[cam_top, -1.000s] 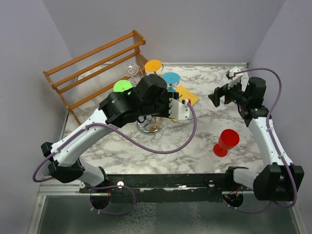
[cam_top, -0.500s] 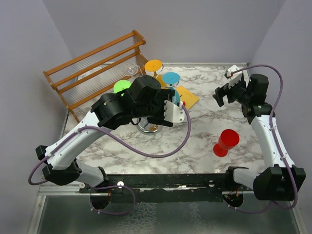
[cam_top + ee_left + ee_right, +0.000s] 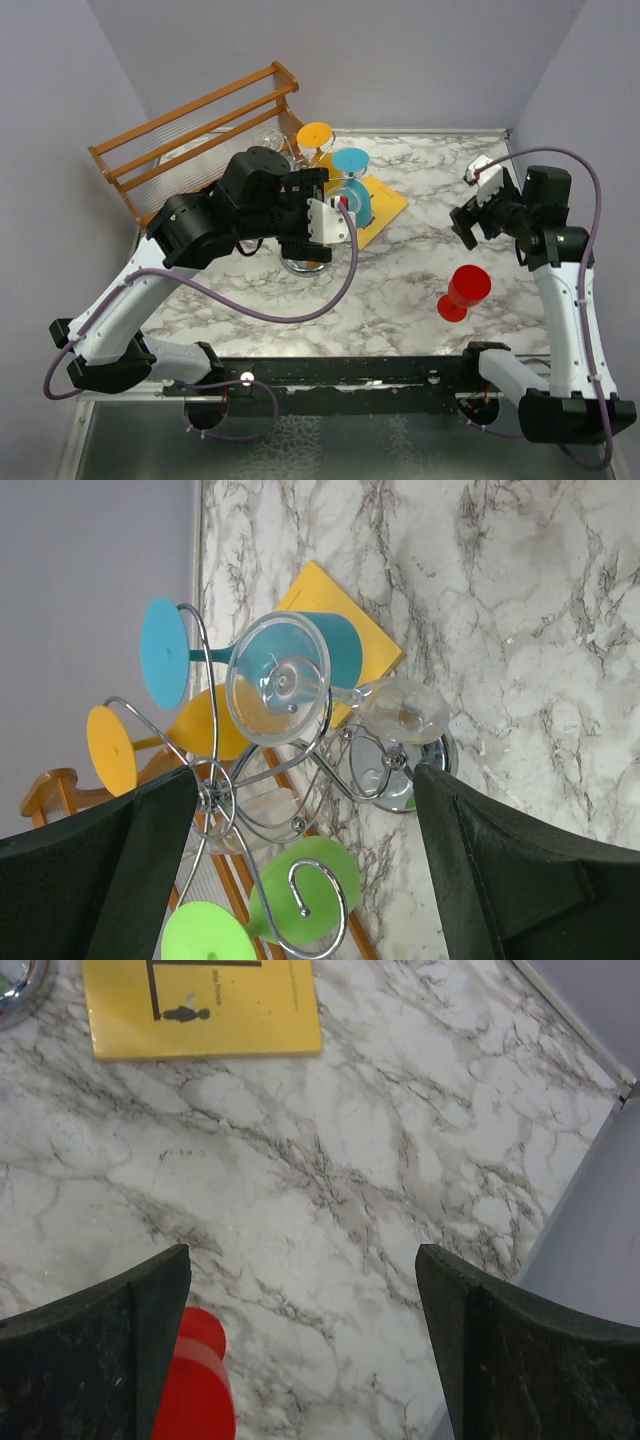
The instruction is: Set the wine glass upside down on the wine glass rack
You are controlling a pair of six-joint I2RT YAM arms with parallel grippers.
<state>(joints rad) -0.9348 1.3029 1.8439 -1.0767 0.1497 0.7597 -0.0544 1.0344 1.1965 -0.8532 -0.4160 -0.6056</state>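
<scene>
Both my left fingers (image 3: 100, 880) and right fingers (image 3: 90, 1360) are spread, empty; the wine glass (image 3: 278, 680) hangs upside down on the wine glass rack (image 3: 372, 780).

The top view overlooks the table (image 3: 420, 290) from its near edge; both closer, downward wrist views share the yellow card (image 3: 200, 1005) by the wine glass rack (image 3: 390, 775).

The right gripper (image 3: 300, 1260) holds its two dark fingers (image 3: 90, 1350) wide apart above the marbled table (image 3: 350, 1160). A red glass (image 3: 200, 1380) sits just beside one finger. A yellow card (image 3: 200, 1005) with black print lies well apart from it. The table's edge meets a lavender wall (image 3: 600, 1240).
</scene>
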